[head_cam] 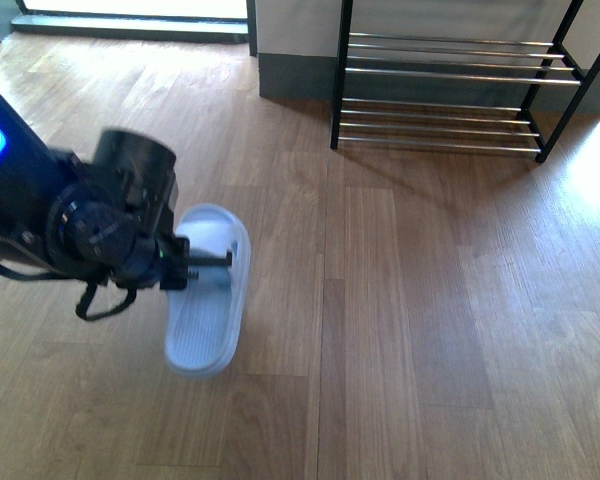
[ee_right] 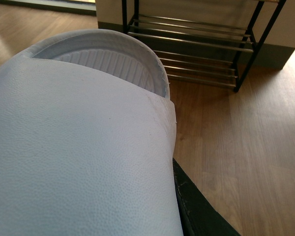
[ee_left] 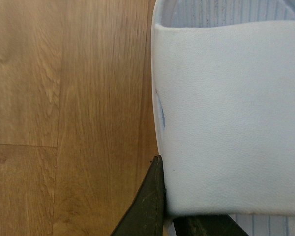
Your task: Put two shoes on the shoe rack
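Pale slide (head_cam: 208,290) nearest, at my 11 o'clock, blurred, toe toward 12. Left gripper (head_cam: 202,262) clamped across its strap, one dark finger (ee_left: 150,201) tight along strap edge. Plank floor (head_cam: 410,300) runs broad from slide's right edge out to 3 o'clock. Shoe rack (head_cam: 450,95) far at 1 o'clock, back against wall. Second slide (ee_right: 78,147) fills right wrist view; right gripper (ee_right: 189,199) shows one finger at strap edge, it's shut, but I can't tell its hold.

Pale slide strap (ee_left: 226,123) (footbed ribbed) over wood floor (ee_left: 64,123), jaws at edge
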